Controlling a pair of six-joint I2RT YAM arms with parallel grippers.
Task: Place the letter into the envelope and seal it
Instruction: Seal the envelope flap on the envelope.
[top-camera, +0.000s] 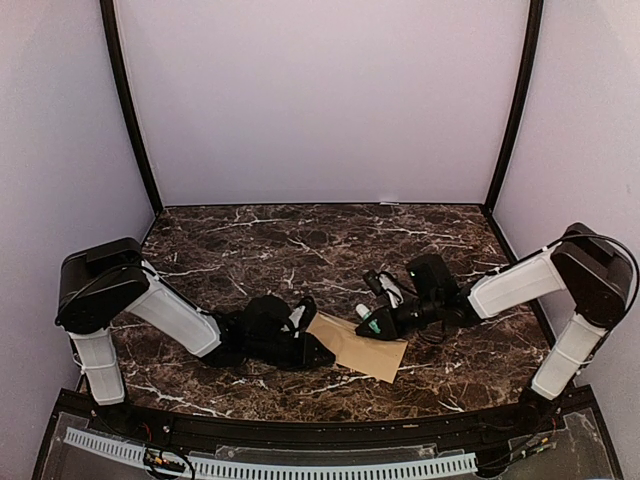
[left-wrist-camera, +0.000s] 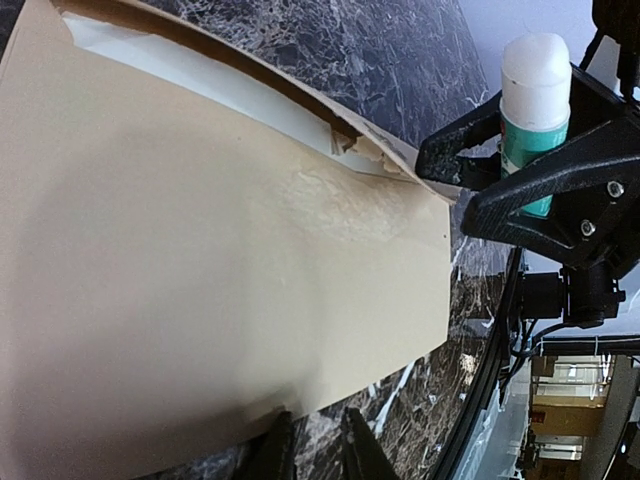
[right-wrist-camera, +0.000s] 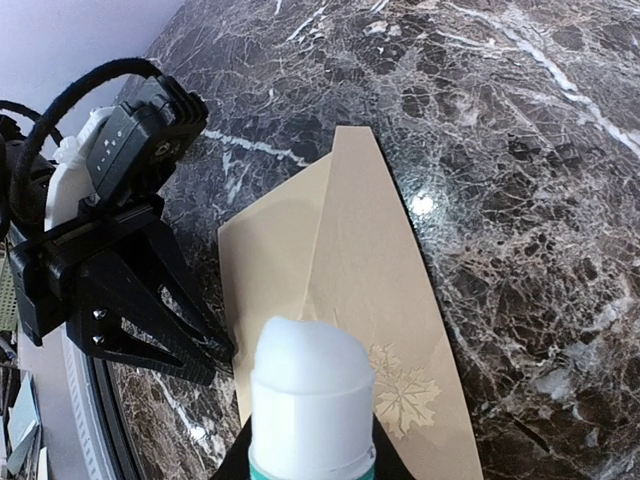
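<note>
1. The right tool (left-wrist-camera: 455, 190) is pressed tight on a glue stick (left-wrist-camera: 535, 100). Its black fingers clamp the teal body, and the white top stands clear of them.
2. In the right wrist view the stick fills the bottom edge and hides that tool's own fingers. The stick's other end is out of sight in every view, so I cannot tell whether it meets the paper.
3. Seen from the left wrist, the right tool's fingertips lie just beside a crumpled corner of the envelope (left-wrist-camera: 200, 280).
4. The left tool (left-wrist-camera: 318, 440) is cut off by the bottom of its own view, so only the two tips show. They are nearly together, with a narrow strip of desk between them, right at the envelope's near edge.
5. In the right wrist view the left tool's fingers narrow to a point against that same edge. I cannot tell whether they nip the paper or only rest against it.
6. The envelope lies flat on the dark marble desk (top-camera: 300, 240), between the two tools. The left tool is at its left end and the right tool at its far right side.
7. From the right wrist the envelope's pointed flap (right-wrist-camera: 360, 200) runs away across the desk. A pale leaf mark (right-wrist-camera: 405, 395) sits near the stick.
8. The letter (left-wrist-camera: 150, 65) is inside the envelope. Only a white strip shows at the mouth, and the rest is covered by tan paper.
9. In the top view the left arm's dark wrist covers the envelope's left end.
</note>
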